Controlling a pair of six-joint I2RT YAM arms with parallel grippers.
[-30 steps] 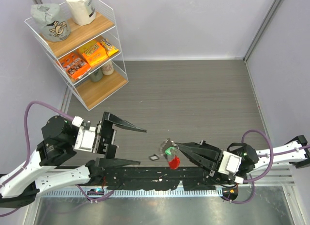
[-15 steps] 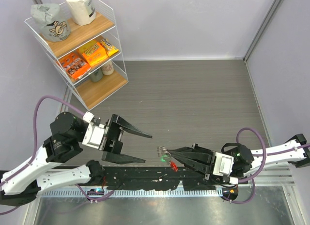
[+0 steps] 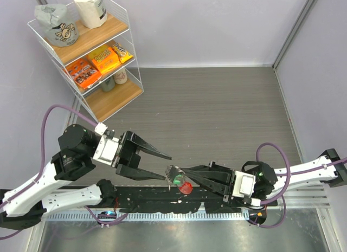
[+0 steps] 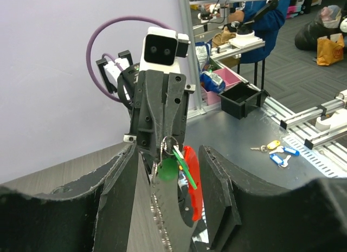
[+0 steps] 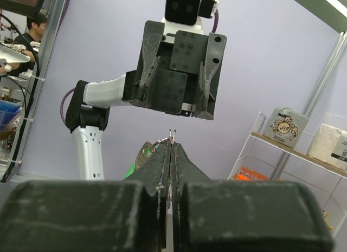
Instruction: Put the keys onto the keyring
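My right gripper (image 3: 178, 172) is shut on the silvery keyring (image 3: 173, 172) and holds it above the table's near edge. The green key (image 3: 177, 179) and a red tag (image 3: 186, 186) hang from the ring. In the right wrist view the ring (image 5: 171, 136) sticks out above the closed fingertips, with a silver key blade (image 5: 142, 154) beside it. My left gripper (image 3: 167, 167) is open, its fingertips either side of the ring. In the left wrist view the ring (image 4: 169, 143), green key (image 4: 168, 168) and red tag (image 4: 191, 181) hang between my open fingers (image 4: 127, 198). No black key shows.
A wire shelf rack (image 3: 87, 57) with snack packs and bags stands at the back left. A black rail (image 3: 162, 198) and a metal strip run along the near edge under both arms. Spare tagged keys (image 4: 276, 152) lie on a bench in the left wrist view.
My right gripper has carried the keyring leftward. My left gripper has moved right and closer, so its open fingers now flank the ring.
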